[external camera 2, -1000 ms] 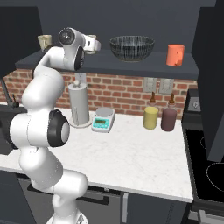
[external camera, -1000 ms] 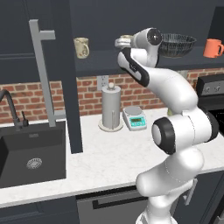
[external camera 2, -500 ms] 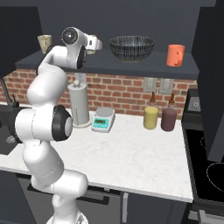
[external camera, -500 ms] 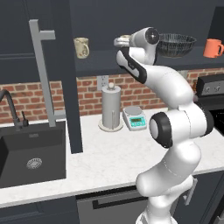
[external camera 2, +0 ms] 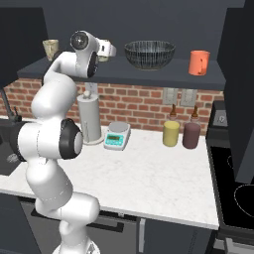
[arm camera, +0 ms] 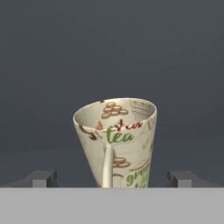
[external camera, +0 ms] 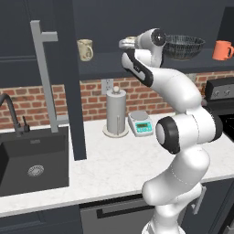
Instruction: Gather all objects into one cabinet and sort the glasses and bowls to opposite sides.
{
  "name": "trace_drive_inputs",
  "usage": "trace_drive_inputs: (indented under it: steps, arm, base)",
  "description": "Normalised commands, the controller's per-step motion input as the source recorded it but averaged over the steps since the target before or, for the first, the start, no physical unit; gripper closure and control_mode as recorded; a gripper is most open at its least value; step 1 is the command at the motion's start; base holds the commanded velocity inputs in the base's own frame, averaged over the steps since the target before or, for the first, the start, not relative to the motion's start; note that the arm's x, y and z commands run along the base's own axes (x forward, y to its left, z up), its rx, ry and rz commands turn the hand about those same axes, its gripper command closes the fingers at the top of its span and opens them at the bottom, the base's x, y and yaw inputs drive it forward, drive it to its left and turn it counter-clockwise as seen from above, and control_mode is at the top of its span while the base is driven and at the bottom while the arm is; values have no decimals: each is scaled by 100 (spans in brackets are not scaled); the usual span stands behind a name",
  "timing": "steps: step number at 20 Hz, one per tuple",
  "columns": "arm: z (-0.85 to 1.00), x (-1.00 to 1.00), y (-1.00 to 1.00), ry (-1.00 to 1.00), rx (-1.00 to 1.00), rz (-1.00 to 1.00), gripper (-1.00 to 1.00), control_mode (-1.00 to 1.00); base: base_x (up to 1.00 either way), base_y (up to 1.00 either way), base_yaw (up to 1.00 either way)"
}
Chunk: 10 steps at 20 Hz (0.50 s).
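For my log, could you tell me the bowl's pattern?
The bowl is black with fine pale ribbed lines, clearest in the right base view.

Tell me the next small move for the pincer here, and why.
Probably ease forward, then close. In the hand view the open pincer has a tip either side of the patterned mug, neither touching it. The mug stands upright on the shelf, handle toward the camera.

Shelf (external camera 2: 149,74): beige mug (arm camera: 116,142), black ribbed bowl (external camera 2: 149,54), orange mug (external camera 2: 198,62), upright.

White arm raised high, gripper (arm camera: 112,178) level, jaws spread wide
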Motion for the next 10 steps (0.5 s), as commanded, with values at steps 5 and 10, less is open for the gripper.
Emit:
trace_drive_inputs:
  steps: [5,10]
  arm:
    - [-5,0,0,0,0,0,100,-100]
    - [-2,0,0,0,0,0,100,-100]
  base:
    - [0,0,0]
    - [0,0,0]
